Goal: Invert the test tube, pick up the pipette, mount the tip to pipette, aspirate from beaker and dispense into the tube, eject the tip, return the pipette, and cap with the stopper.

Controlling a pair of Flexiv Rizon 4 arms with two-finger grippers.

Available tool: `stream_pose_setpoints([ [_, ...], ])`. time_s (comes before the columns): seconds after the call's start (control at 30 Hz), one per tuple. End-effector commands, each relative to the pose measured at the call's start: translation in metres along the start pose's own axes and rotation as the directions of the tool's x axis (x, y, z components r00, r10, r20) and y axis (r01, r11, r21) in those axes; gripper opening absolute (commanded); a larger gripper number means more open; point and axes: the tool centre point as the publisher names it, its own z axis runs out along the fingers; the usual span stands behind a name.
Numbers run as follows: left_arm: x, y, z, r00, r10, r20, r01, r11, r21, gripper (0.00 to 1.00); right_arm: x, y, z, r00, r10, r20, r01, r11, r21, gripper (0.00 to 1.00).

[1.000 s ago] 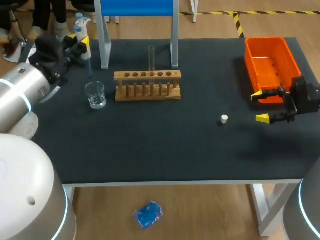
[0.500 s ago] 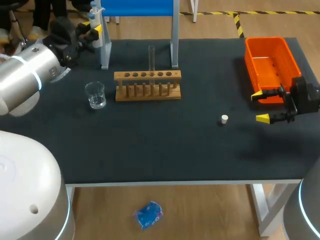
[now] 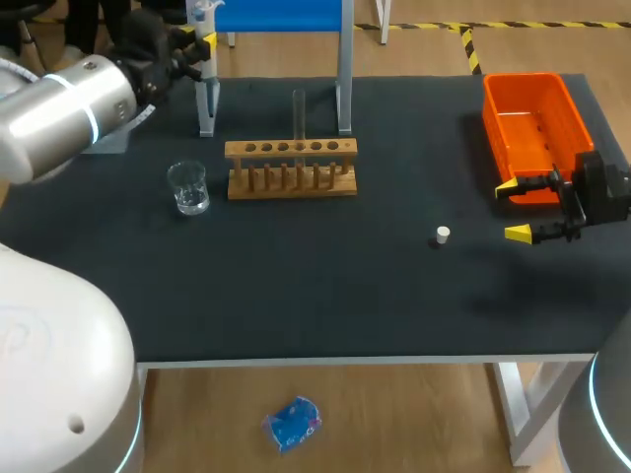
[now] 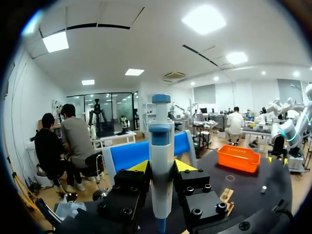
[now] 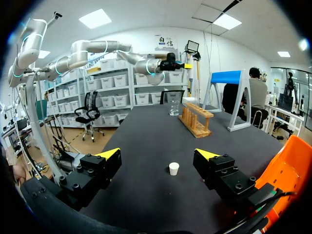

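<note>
Left hand (image 4: 162, 166) clamped on pipette (image 4: 161, 141) by blue stand (image 3: 276, 15). Right hand (image 5: 157, 154) wide open, empty, beside orange bin (image 3: 532, 99); stopper (image 5: 173, 168) ahead on black bench (image 3: 325, 286).

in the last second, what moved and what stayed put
The left gripper, shut on the pipette, carried it from near the beaker farther back, up to the blue stand at the table's far edge. The right gripper, stopper, rack, test tube and orange bin kept their places.
</note>
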Motion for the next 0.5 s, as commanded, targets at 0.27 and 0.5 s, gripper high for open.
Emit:
stream_pose_setpoints([
  [0.27,-0.021,0.007,0.035,0.998,-0.033,0.048,0.037,0.996,-0.084,0.00,0.000,0.000,0.000,1.000,-0.001,0.001,0.001,1.000,0.001,1.00],
  [0.5,-0.036,0.010,0.043,0.991,-0.034,0.126,0.048,0.993,-0.108,0.00,0.000,0.000,0.000,1.000,-0.001,0.001,0.001,1.000,0.001,1.00],
])
